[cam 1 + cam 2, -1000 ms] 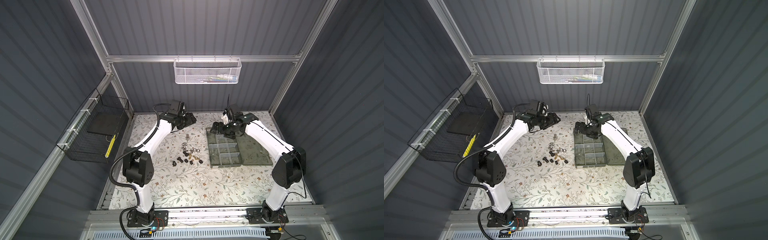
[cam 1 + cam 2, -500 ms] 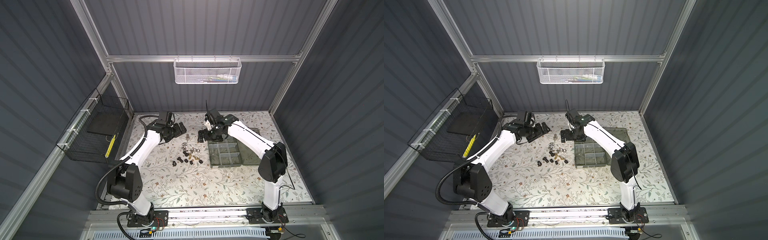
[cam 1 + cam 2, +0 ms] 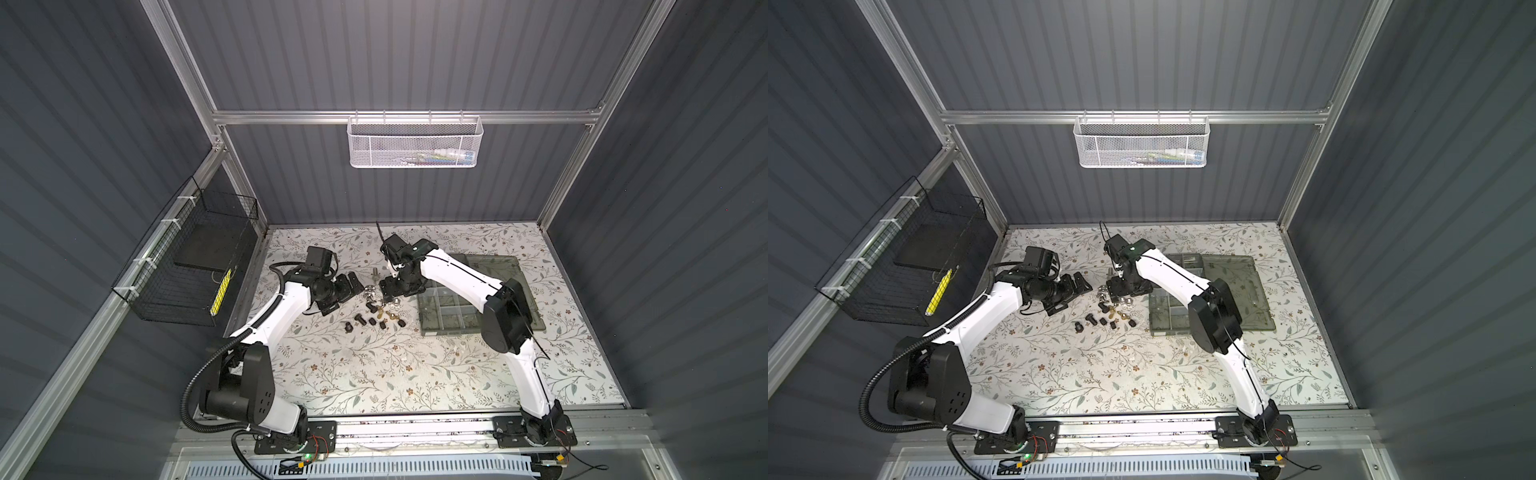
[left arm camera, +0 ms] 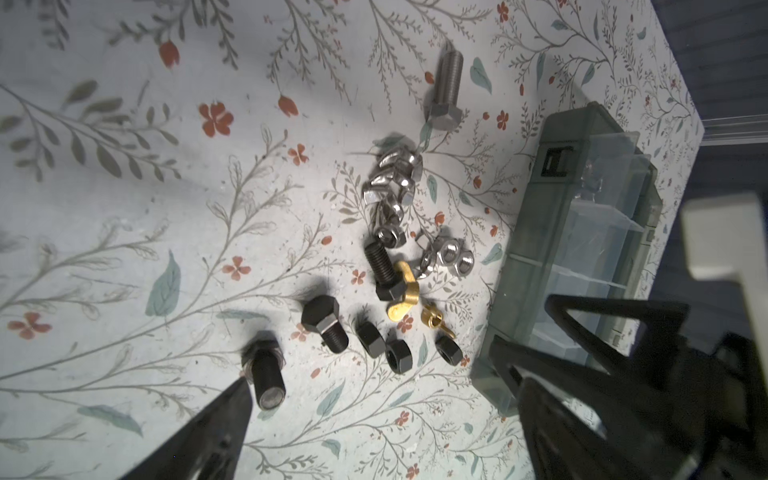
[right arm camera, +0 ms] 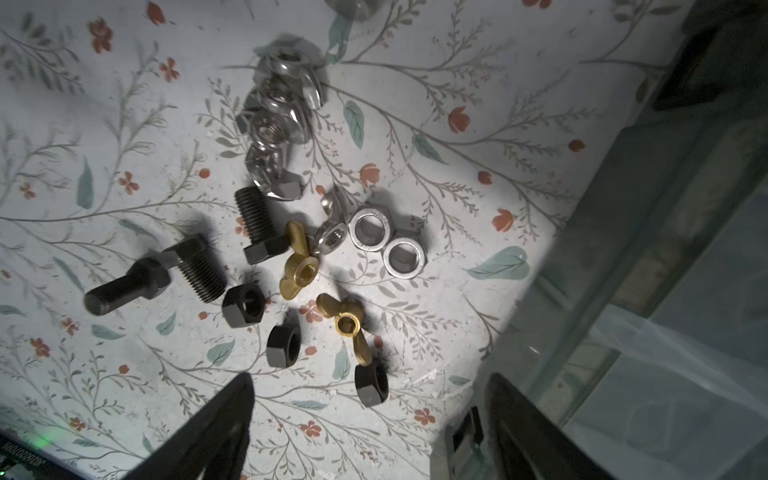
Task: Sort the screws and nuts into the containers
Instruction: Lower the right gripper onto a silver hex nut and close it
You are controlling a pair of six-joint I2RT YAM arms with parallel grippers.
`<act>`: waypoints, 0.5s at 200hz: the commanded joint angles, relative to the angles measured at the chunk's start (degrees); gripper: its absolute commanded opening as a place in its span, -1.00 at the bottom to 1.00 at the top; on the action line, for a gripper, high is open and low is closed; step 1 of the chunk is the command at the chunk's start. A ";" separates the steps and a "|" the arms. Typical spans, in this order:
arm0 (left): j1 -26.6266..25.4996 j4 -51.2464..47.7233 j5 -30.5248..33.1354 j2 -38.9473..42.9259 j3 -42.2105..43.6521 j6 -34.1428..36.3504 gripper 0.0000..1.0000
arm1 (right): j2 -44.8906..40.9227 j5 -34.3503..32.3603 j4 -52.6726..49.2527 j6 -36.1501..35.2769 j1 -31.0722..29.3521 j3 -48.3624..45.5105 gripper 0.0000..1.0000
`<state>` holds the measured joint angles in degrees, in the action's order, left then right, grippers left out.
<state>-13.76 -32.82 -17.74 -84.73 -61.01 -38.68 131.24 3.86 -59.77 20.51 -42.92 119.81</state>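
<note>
The screws and nuts (image 3: 376,309) (image 3: 1108,311) lie in a loose heap on the floral mat, left of the smoky organiser box (image 3: 451,328) (image 3: 1163,326) with its containers. In the right wrist view I see black bolts (image 5: 153,278), brass wing nuts (image 5: 298,262), silver hex nuts (image 5: 370,228) and a black nut (image 5: 371,386). My right gripper (image 5: 370,409) (image 3: 392,291) hangs open over the heap, that black nut lying between its fingertips. My left gripper (image 4: 378,386) (image 3: 343,293) stands wide open and empty at the heap's left edge, one finger (image 4: 232,399) beside a black bolt (image 4: 266,374).
The box's lid (image 3: 498,270) lies flat to the right of the compartments. A lone silver bolt (image 4: 446,91) rests apart from the heap, toward the back. A white mesh basket (image 3: 413,143) hangs on the rear wall and a black wire basket (image 3: 187,270) on the left wall.
Both arms have swung forward from the back of the mat to the heap. The right gripper left the box for the heap and narrowed a little; the left gripper opened wider.
</note>
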 commanded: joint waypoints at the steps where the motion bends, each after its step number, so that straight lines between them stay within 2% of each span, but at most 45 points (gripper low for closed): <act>1: 0.64 3.00 -6.45 1.45 3.38 -2.79 0.99 | 2.96 -1.93 -3.36 0.14 0.03 4.40 0.64; 29: 1.28 2.45 -8.26 1.39 2.63 -1.06 0.99 | 7.49 -2.73 -5.16 -0.36 0.11 8.80 0.50; 100: 2.60 1.21 -9.59 0.70 2.30 0.33 0.99 | 11.53 -2.66 -4.30 -1.59 0.68 9.61 0.17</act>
<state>-11.94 -30.59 -25.61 -84.23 -58.11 -39.62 141.43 2.13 -62.67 20.14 -42.63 127.81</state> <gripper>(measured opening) 0.997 0.611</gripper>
